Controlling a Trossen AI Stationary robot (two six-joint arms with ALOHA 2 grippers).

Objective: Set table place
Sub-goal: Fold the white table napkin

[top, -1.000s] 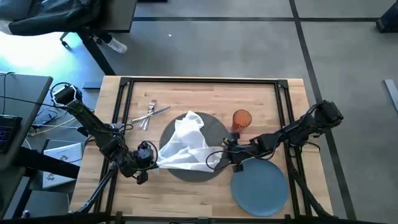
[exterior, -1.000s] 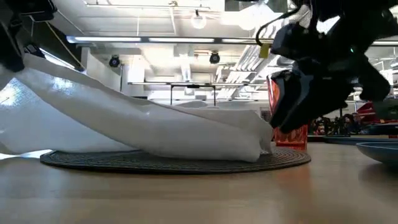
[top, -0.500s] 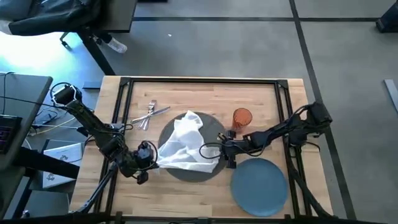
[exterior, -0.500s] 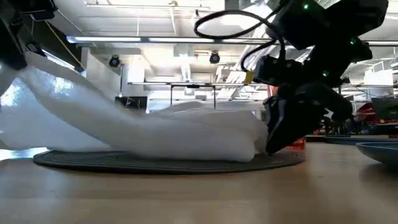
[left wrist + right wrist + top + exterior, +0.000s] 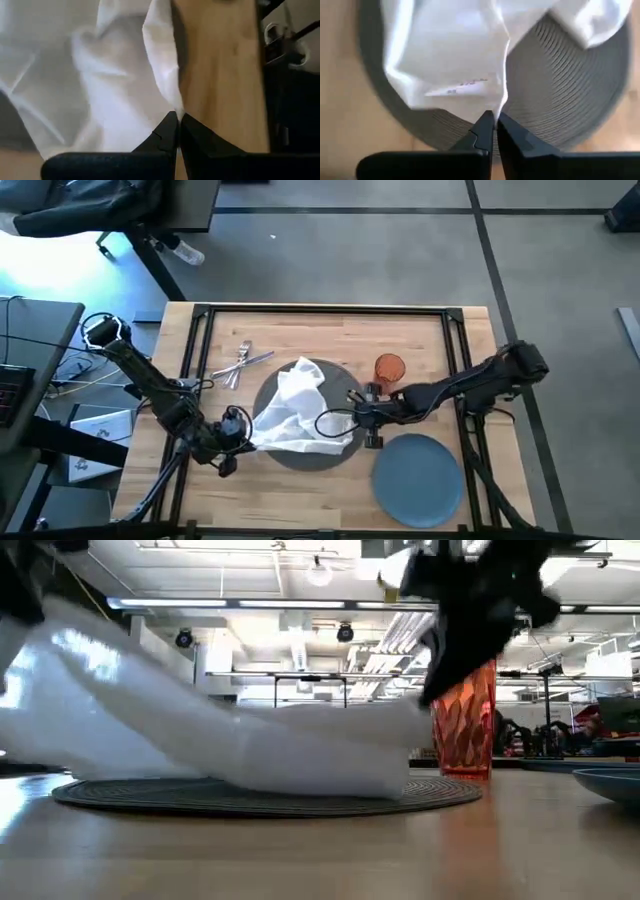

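The mat (image 5: 335,450) lies mid-table (image 5: 330,330), mostly under a crumpled white cloth (image 5: 295,415). A small label on the cloth shows in the right wrist view, its print too blurred to read. The right gripper (image 5: 494,125) has its tips pinched on the cloth's edge, above the mat's near-right rim. The left gripper (image 5: 176,127) is likewise closed on the cloth's opposite edge, at the mat's left rim. An orange cup (image 5: 388,370) stands just behind the right gripper, a blue plate (image 5: 418,478) just in front of it, and cutlery (image 5: 240,365) lies behind the left gripper.
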